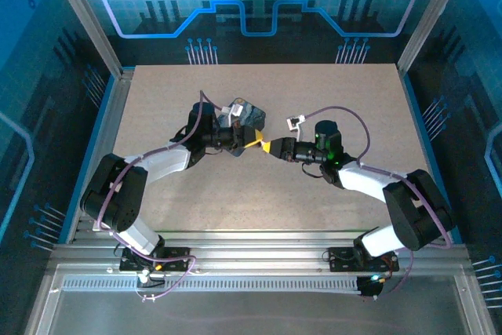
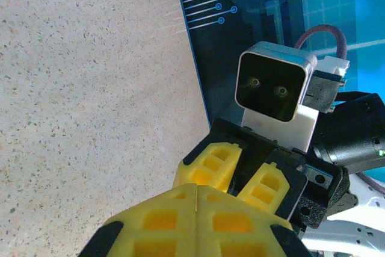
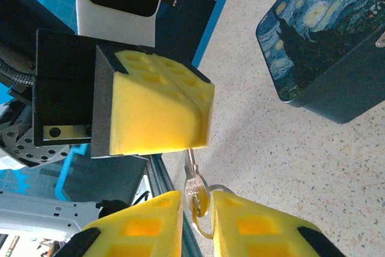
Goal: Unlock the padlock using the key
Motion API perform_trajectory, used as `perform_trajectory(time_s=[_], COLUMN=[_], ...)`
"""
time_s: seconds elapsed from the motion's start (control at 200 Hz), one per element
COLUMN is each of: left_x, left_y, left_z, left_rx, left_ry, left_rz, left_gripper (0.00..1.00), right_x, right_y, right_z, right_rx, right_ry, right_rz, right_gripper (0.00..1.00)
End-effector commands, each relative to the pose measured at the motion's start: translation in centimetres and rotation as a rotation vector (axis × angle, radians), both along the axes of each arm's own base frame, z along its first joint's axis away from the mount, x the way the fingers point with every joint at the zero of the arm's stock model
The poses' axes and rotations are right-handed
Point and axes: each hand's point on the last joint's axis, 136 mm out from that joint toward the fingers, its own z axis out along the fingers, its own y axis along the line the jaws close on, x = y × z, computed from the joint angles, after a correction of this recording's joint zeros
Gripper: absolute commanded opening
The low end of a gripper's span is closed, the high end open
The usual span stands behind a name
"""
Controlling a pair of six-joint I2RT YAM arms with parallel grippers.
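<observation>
Right gripper (image 3: 197, 212) is part open around the key (image 3: 192, 183), whose tip is held by the tightly closed left gripper (image 3: 203, 112).

Left arm (image 1: 149, 170) and right arm (image 1: 376, 186): white link shells, black joint housings, black base plates. A purple cable (image 2: 322, 27) runs along each arm. Left gripper (image 2: 197, 200) and right gripper (image 3: 197, 209): black bodies, with yellow fingers (image 3: 150, 103) moulded with square pockets. Wrist camera (image 2: 274, 85): white casing, black face, two lenses. A small green light (image 1: 332, 156) is lit on the right arm.
</observation>
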Motion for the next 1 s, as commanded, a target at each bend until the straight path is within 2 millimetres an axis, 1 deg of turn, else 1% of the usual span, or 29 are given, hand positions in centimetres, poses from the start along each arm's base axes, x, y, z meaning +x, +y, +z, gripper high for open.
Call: perform_trajectory(time_s=[0.0, 0.135, 0.23, 0.43, 0.64, 0.785, 0.995], left_x=[0.1, 0.0, -0.1, -0.4, -0.7, -0.9, -1.1], left_y=[0.1, 0.1, 0.1, 0.2, 0.0, -0.1, -0.4], left_z=[-0.2, -0.2, -0.1, -0.3, 0.1, 0.1, -0.1], left_rx=[-0.013, -0.018, -0.019, -0.016, -0.019, -0.011, -0.014], left_ry=[-0.002, 0.000, -0.001, 0.000, -0.016, -0.020, -0.014], left_rz=[0.002, -0.005, -0.009, -0.015, -0.032, -0.037, -0.046], left_gripper=[0.00, 0.00, 0.00, 0.00, 0.00, 0.00, 0.00], right_x=[-0.6, -0.4, -0.2, 0.3, 0.8, 1.0, 1.3], right_y=[0.9, 1.0, 1.0, 1.0, 0.9, 1.1, 1.2], right_z=[0.3, 0.1, 0.3, 0.6, 0.7, 0.8, 0.9], right_rx=[0.013, -0.001, 0.000, -0.008, -0.005, 0.004, 0.007], right_ry=[-0.024, -0.025, -0.029, -0.040, -0.035, -0.036, -0.038], right_rz=[0.038, 0.031, 0.026, 0.014, 0.004, 0.004, 0.002], right_gripper=[0.20, 0.21, 0.24, 0.24, 0.24, 0.20, 0.18])
